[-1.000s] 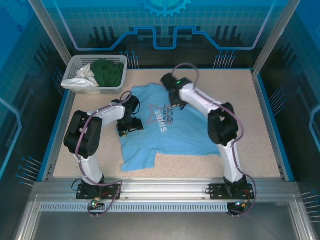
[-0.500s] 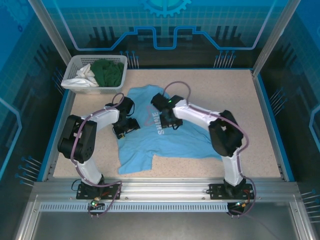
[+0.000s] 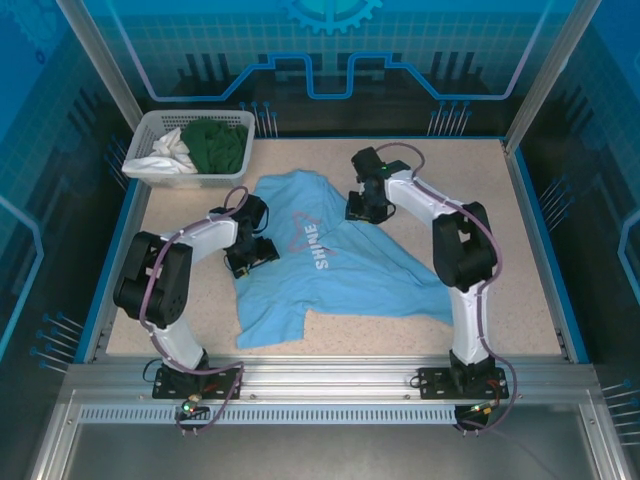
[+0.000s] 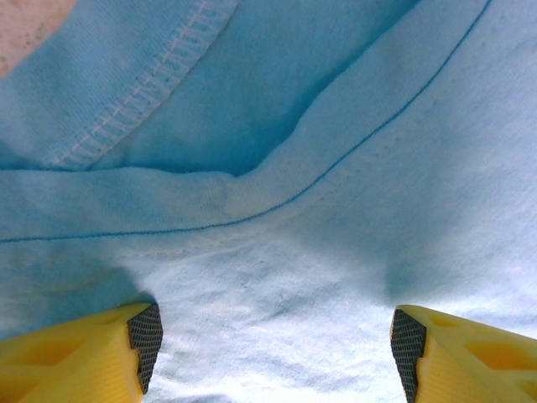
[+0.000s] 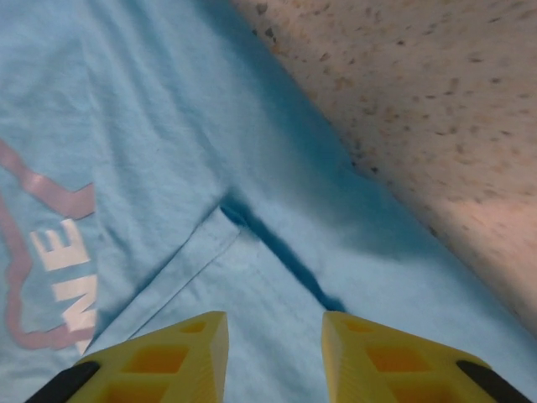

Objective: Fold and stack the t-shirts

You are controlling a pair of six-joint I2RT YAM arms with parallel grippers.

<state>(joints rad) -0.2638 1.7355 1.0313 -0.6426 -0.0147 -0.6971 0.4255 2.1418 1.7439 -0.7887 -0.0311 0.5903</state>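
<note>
A light blue t-shirt [image 3: 340, 275] lies spread on the speckled table [image 3: 460, 180], its white "SHINE" print [image 3: 312, 245] partly covered by a fold from the right. My left gripper [image 3: 252, 256] rests at the shirt's left edge. In the left wrist view it [image 4: 273, 353] is wide open, with blue cloth [image 4: 294, 126] under and between the pads. My right gripper [image 3: 362, 208] hovers over the shirt's upper right. In the right wrist view it [image 5: 275, 357] stands open above a folded flap [image 5: 210, 252], holding nothing.
A white basket [image 3: 185, 178] at the back left holds a white garment [image 3: 170, 150] and a dark green one [image 3: 218, 143]. Bare table [image 5: 419, 101] lies right of the shirt. A blue raised rim [image 3: 530, 230] bounds the table.
My right gripper carried the shirt's right part leftward over the print, let it go, and pulled back to the upper right. The left gripper shifted slightly left and stayed open.
</note>
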